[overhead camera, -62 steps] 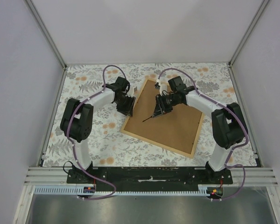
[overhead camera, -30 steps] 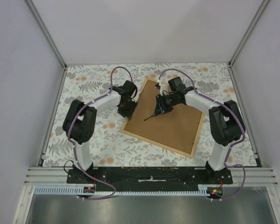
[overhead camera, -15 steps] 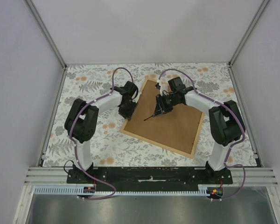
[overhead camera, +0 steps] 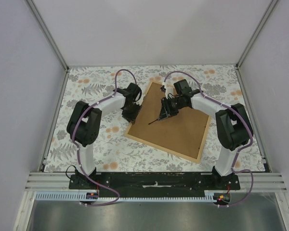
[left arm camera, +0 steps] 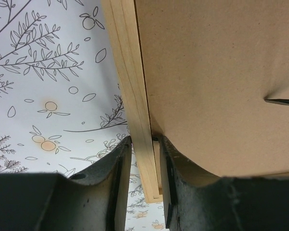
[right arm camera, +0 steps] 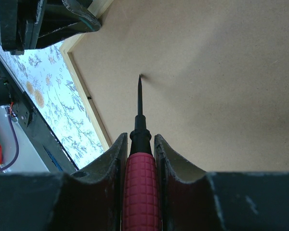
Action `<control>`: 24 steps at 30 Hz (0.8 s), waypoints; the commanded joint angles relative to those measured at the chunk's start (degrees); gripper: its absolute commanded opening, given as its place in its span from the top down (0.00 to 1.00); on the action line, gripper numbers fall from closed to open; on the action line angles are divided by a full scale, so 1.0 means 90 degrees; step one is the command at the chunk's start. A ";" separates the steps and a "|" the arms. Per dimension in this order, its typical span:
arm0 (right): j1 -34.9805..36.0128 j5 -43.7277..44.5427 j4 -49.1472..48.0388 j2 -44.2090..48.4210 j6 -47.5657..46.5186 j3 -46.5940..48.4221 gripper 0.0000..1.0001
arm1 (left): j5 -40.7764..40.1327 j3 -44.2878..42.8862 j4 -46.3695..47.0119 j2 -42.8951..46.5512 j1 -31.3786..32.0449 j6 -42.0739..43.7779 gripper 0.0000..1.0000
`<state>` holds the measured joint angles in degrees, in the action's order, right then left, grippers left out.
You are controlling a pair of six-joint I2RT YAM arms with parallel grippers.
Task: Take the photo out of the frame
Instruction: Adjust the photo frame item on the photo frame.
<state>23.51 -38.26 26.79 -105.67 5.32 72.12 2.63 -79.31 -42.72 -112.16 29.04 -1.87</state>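
Top external view: the frame (overhead camera: 180, 130) lies back-up on the tabletop (overhead camera: 86, 86), so the photo is hidden underneath. Left fingers (left arm camera: 119, 173) clamp its wooden edge. Right fingers (right arm camera: 118, 159) grip a red-handled awl (right arm camera: 140, 192), its tip at the backing board (right arm camera: 207, 72). The next move, I judge, is careful prying to free the board.

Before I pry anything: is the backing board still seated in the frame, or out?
In. The brown backing board fills the frame rim to rim, back side up, lying flat; the photo is hidden.

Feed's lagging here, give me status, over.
Left gripper clamped on frame rail. Right gripper holds red-handled pick, tip on backing board. Frame face down, photo hidden. No obstruction seen.
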 commanded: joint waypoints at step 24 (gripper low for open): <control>0.0015 0.0023 -0.0154 -0.0066 -0.0093 -0.0054 1.00 | 0.0828 0.0022 0.0518 0.0050 -0.0696 -0.0105 0.98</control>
<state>23.51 -38.33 26.48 -105.71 5.30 72.03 6.92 -80.90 -43.62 -113.30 26.26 -3.01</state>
